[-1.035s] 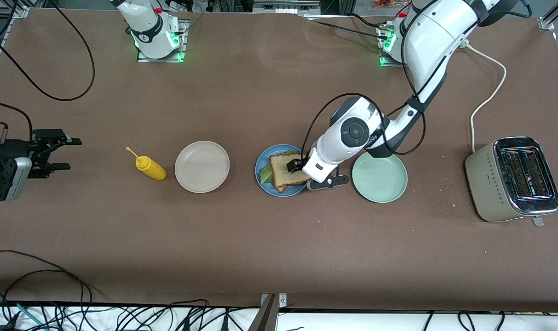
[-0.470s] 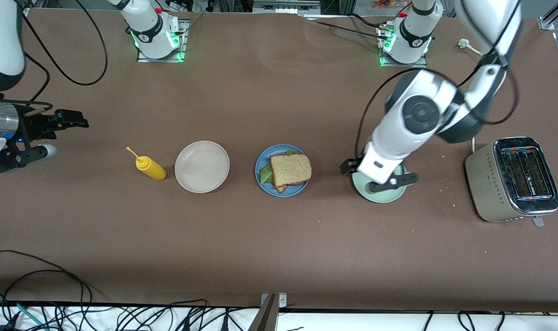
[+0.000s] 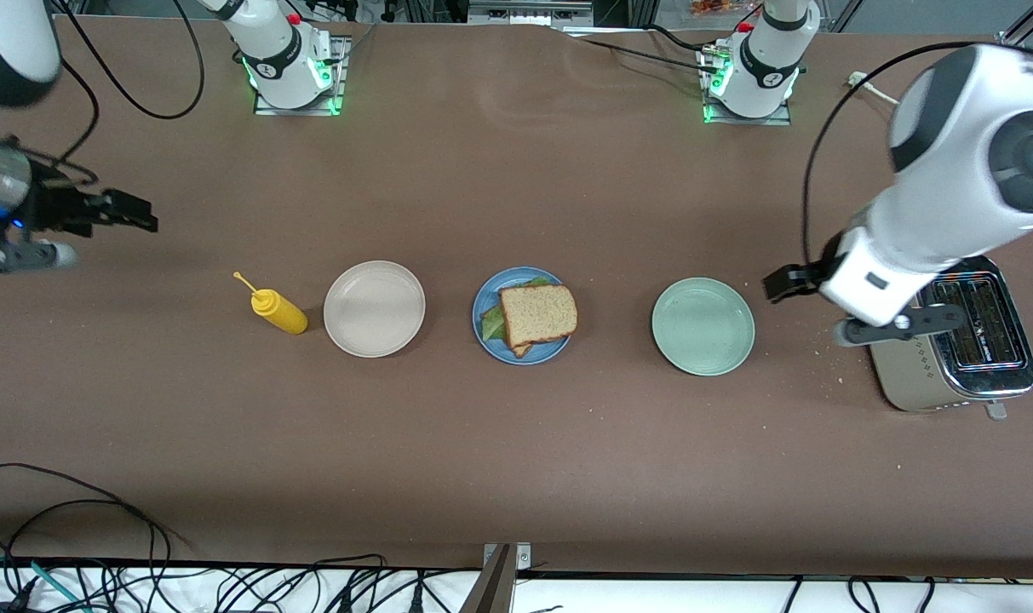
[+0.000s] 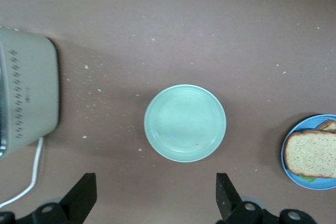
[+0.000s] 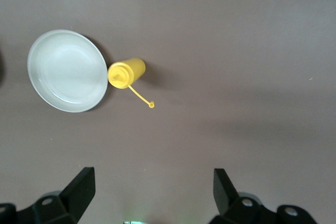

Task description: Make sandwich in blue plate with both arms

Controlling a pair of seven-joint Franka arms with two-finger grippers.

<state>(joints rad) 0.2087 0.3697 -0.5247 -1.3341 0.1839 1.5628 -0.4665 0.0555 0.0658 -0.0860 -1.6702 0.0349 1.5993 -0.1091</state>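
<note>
- The right gripper (image 3: 133,213) hangs over bare table at the right arm's end, its fingers spread wide and holding nothing; in the right wrist view both fingers (image 5: 79,187) stand far apart. This arm is moving.
- The yellow mustard bottle (image 3: 279,312) stands upright just beside the beige plate (image 3: 374,308), with its thin nozzle pointing away from that plate.
- The sandwich (image 3: 533,317) sits in the blue plate (image 3: 482,308), at the middle of the table, between the beige plate and the pale green plate (image 3: 703,326).
- The top slice is almost square, so it has no clear long axis. Its edges are turned a little against the row of plates, and one corner reaches the rim toward the left arm's end. Lettuce shows at the edge toward the right arm's end, and a corner of the lower slice peeks out on the side nearer the camera.
- I judge the sandwich is complete. The risk is the slices not being aligned: a push on the plate could let the top slice slide off.
- The left gripper (image 3: 793,281) is in the air between the green plate and the toaster (image 3: 950,340), released and empty, fingers (image 4: 84,192) wide apart. If it swings low, it could hit the toaster.
</note>
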